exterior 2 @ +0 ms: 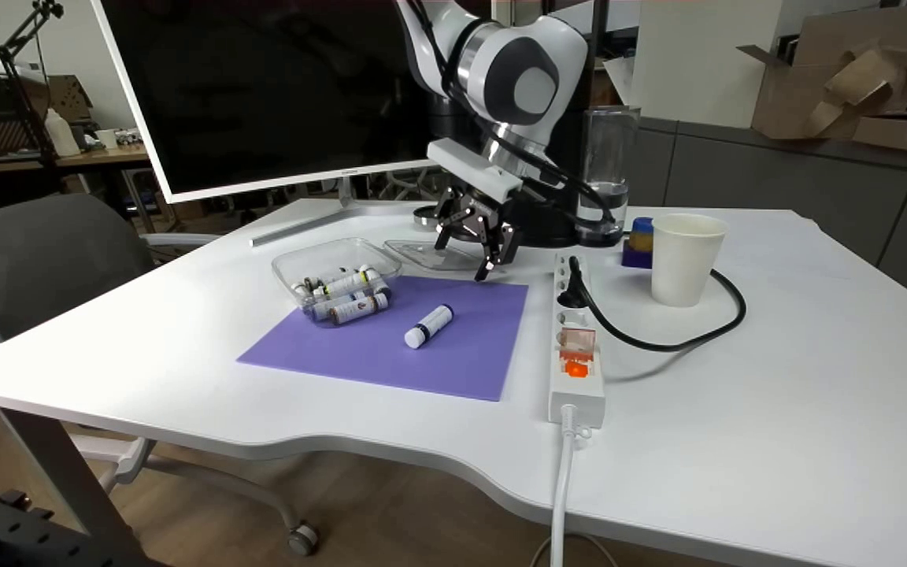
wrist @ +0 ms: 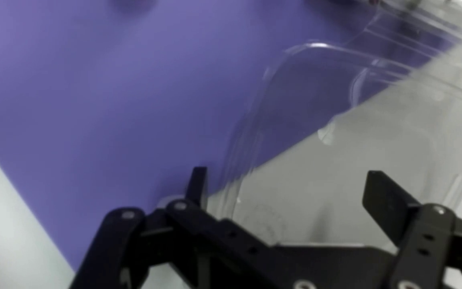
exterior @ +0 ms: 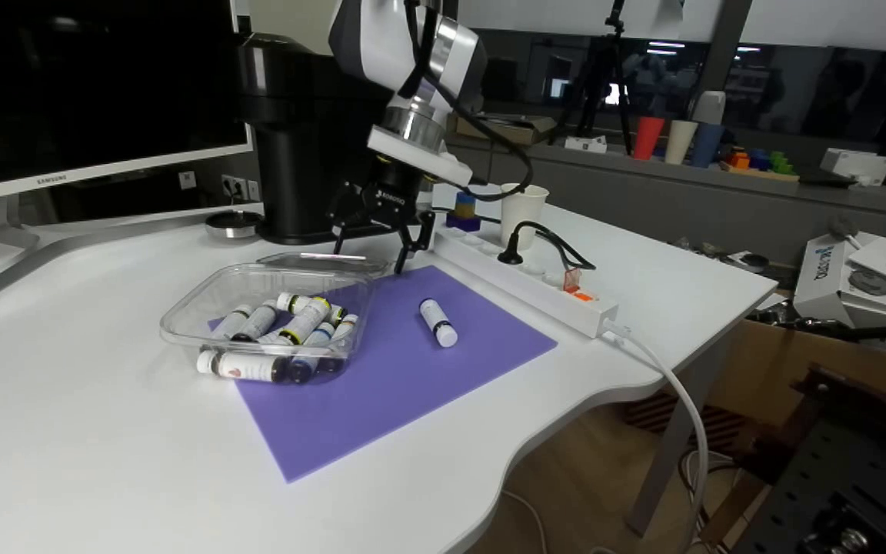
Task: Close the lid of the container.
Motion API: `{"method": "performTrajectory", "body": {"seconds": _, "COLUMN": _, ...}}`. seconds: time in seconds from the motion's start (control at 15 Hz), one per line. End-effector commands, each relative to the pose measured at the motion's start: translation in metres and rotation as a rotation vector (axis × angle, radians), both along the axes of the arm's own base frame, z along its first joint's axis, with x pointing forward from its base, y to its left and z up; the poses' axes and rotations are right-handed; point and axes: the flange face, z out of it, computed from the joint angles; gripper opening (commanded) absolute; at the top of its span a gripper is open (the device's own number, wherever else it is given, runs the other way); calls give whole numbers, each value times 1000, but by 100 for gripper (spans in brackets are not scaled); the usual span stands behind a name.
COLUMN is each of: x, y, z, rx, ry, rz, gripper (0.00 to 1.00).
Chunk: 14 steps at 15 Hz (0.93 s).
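The container, a shallow clear plastic box [exterior: 243,286], stands open with several white, dark-capped tubes in it, partly on the purple mat. It also shows in an exterior view [exterior 2: 327,256]. The lid, a thin clear cover [exterior: 312,264], lies flat beside the container, towards the robot, and also shows in an exterior view [exterior 2: 430,256]. In the wrist view the lid [wrist: 355,136] lies partly over the mat's edge. My gripper [exterior: 368,261] is open and empty, pointing down at the lid. In the wrist view [wrist: 287,170] one finger is just outside the lid's edge, the other over the lid. Contact cannot be told.
A loose tube [exterior: 438,323] lies on the purple mat [exterior: 381,385]. A white power strip [exterior: 520,285] with a black plug runs along the mat's side. A tall black appliance [exterior: 281,146] stands behind the gripper. A paper cup [exterior 2: 682,260] and a monitor [exterior 2: 280,87] stand nearby.
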Motion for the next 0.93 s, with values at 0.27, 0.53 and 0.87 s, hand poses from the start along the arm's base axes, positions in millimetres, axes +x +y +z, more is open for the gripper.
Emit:
{"method": "performTrajectory", "body": {"seconds": 0.27, "x": 8, "y": 6, "z": 3, "rx": 45, "ry": -127, "rz": -28, "gripper": 100}}
{"method": "performTrajectory", "body": {"seconds": 0.53, "x": 7, "y": 9, "z": 6, "rx": 78, "ry": -181, "rz": -17, "gripper": 100}}
{"method": "performTrajectory", "body": {"seconds": 0.87, "x": -1, "y": 17, "z": 20, "rx": 121, "ry": -293, "rz": 67, "gripper": 100}}
